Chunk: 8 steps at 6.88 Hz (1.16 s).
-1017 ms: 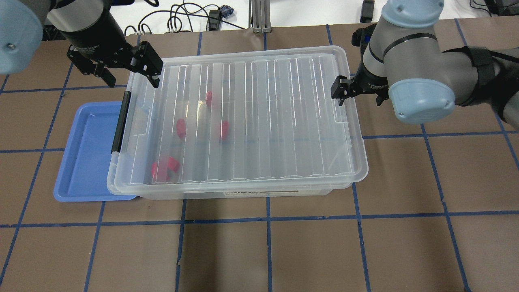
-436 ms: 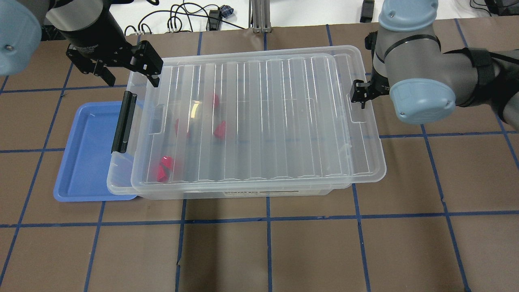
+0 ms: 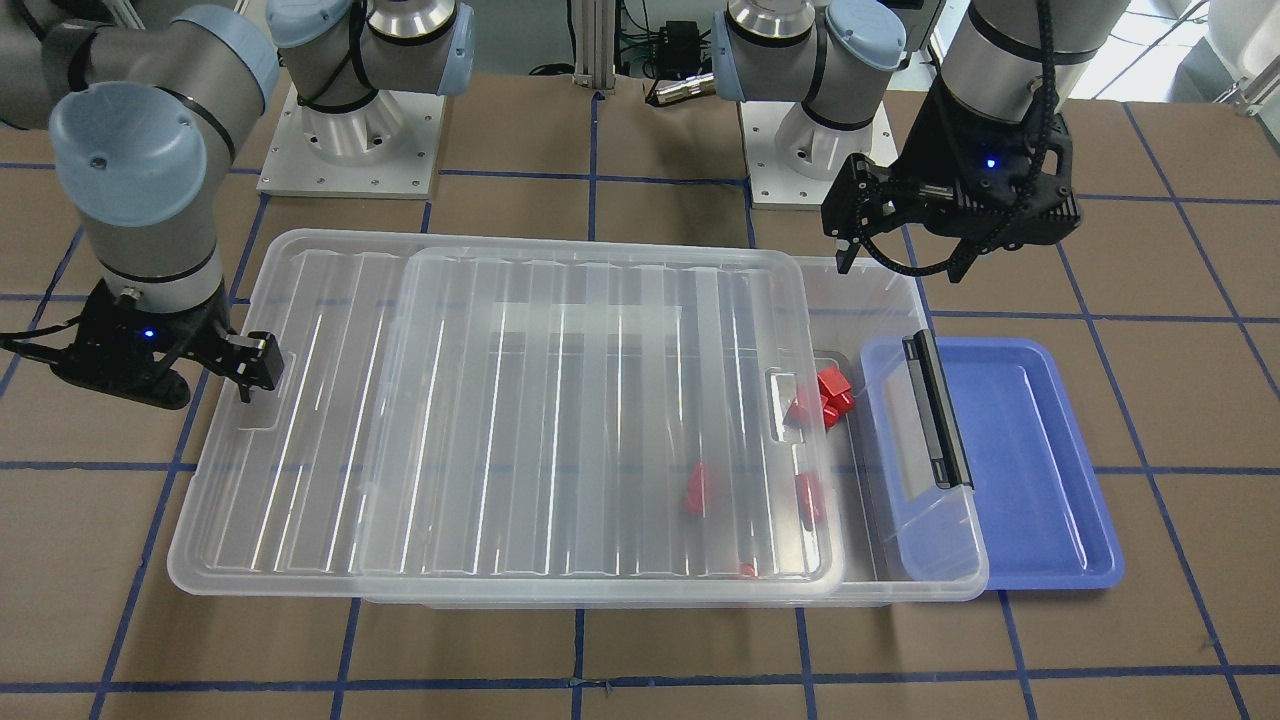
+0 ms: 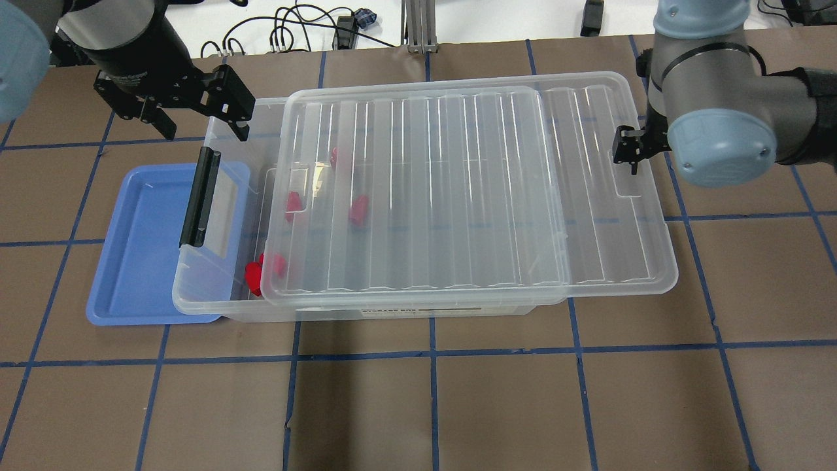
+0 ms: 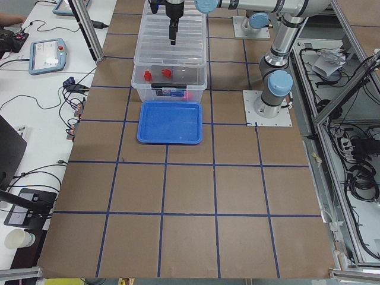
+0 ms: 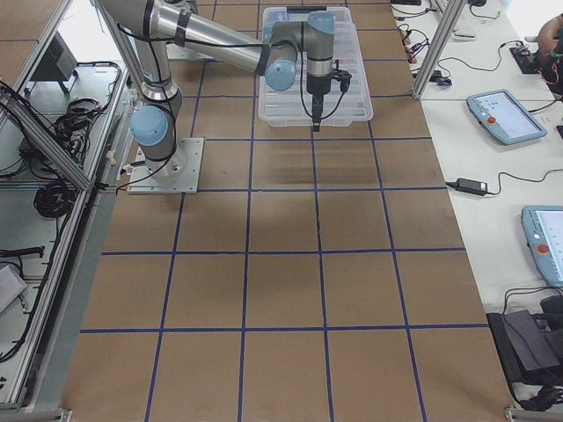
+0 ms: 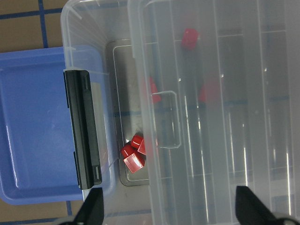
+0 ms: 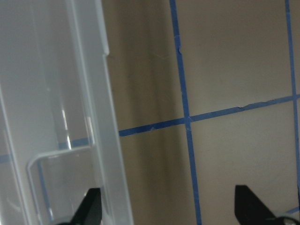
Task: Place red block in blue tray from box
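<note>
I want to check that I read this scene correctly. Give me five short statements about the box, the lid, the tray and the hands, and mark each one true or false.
1. Red blocks lie inside the box. True.
2. The lid covers the whole box. False: it sits offset toward the robot's right, and the end by the tray is uncovered.
3. The blue tray is empty. True.
4. The left hand grips a red block. False: it is open and empty, above the box's corner.
5. The right hand hangs over the tray. False: it is at the lid's opposite edge.
</note>
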Each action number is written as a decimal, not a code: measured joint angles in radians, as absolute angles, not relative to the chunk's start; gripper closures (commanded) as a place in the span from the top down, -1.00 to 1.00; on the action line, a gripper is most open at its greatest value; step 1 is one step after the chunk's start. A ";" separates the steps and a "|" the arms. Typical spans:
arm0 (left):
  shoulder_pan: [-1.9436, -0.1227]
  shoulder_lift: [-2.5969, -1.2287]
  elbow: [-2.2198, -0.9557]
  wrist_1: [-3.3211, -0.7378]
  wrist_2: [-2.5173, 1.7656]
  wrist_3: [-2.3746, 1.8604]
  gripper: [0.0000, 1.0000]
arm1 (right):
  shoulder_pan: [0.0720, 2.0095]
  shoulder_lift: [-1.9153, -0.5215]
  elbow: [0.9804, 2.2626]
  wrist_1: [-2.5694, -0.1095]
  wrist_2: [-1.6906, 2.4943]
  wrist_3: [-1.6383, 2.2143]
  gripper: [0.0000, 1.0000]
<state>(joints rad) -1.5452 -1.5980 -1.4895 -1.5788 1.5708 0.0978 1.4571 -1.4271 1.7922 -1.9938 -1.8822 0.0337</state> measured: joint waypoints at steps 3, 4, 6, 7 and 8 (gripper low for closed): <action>-1.547 -1.608 -1.490 -1.578 1.571 0.092 1.00 | 1.364 -1.438 1.790 -1.963 -1.884 0.025 1.00; -1.548 -1.619 -1.489 -1.574 1.569 0.091 1.00 | 1.351 -1.441 1.791 -1.956 -1.885 0.025 1.00; -1.548 -1.649 -1.488 -1.567 1.563 0.084 1.00 | 1.328 -1.442 1.791 -1.940 -1.886 0.026 1.00; -1.546 -1.678 -1.489 -1.556 1.555 0.076 1.00 | 1.318 -1.443 1.790 -1.929 -1.886 0.026 1.00; -1.545 -1.718 -1.499 -1.525 1.550 0.052 1.00 | 1.314 -1.445 1.788 -1.920 -1.885 0.027 1.00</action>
<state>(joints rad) -1.5454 -1.7181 -1.4990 -1.5251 1.5502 0.0525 1.3144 -1.4447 1.7883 -1.9198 -1.8854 0.0274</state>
